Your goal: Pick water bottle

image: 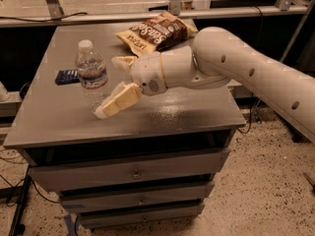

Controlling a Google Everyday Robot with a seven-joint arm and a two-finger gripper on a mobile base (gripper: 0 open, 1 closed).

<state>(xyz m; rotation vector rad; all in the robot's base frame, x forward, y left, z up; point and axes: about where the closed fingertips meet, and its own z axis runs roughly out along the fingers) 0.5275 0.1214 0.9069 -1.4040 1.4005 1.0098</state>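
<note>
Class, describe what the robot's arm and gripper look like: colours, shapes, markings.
The arm is a smooth, rounded off-white tube with small dark holes along it. The gripper, beside the water bottle, has two cream, wedge-shaped fingers on a rounded white wrist.

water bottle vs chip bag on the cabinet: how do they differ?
The water bottle stands upright; the chip bag lies flat. The bottle is clear plastic, the bag brown and opaque. The open gripper is beside the bottle, away from the bag. Both rest on the grey cabinet top.
</note>
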